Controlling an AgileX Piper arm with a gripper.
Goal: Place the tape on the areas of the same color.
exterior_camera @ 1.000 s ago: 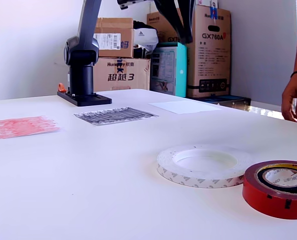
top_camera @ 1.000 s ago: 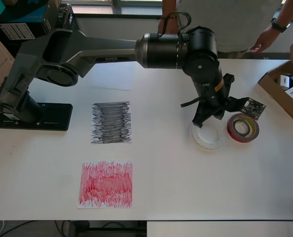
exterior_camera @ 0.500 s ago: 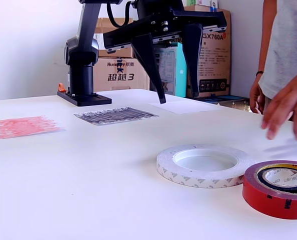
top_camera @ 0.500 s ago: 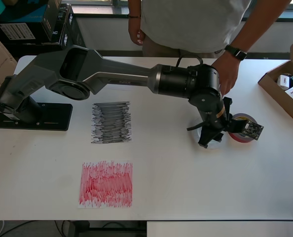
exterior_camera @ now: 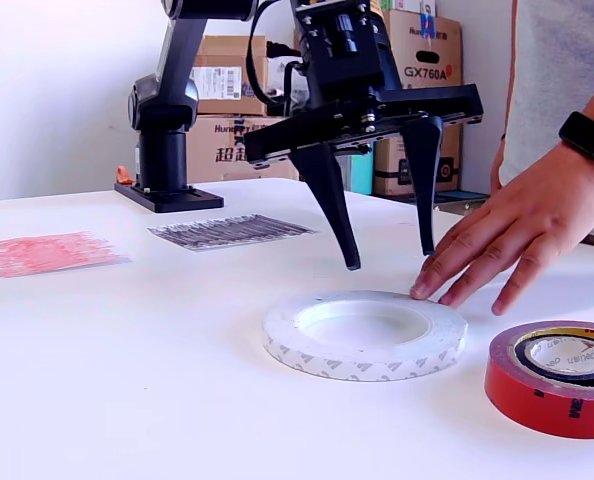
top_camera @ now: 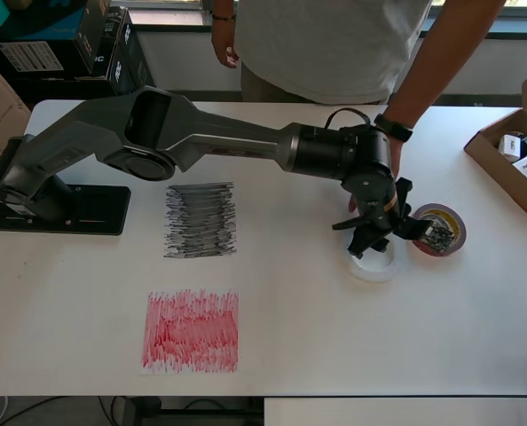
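Observation:
The wide white tape ring point(exterior_camera: 365, 362) lies flat on the table and also shows in the overhead view point(top_camera: 371, 272). My gripper point(exterior_camera: 389, 258) is open, fingertips pointing down just above the ring's far rim, one over its hole and one outside, touching nothing. It also shows in the overhead view point(top_camera: 371, 245). The red-brown roll point(exterior_camera: 537, 395) lies to the exterior view's right of the ring, with a dark ring point(exterior_camera: 567, 372) inside it; the overhead view shows the roll too point(top_camera: 438, 229). The black scribbled sheet point(top_camera: 200, 220) and red scribbled sheet point(top_camera: 191, 330) lie far off. The white sheet is hidden.
A person's hand point(exterior_camera: 502, 235) rests fingertips on the table right beside the white ring and my gripper; the forearm point(top_camera: 414, 84) reaches in from the far edge. An open cardboard box point(top_camera: 510, 158) stands at the overhead view's right. Stacked cartons point(exterior_camera: 239, 120) stand behind the arm's base point(top_camera: 64, 209).
My gripper has come down over the white ring. The person's hand has dropped onto the table beside it. The white ring has slid toward the exterior view's left.

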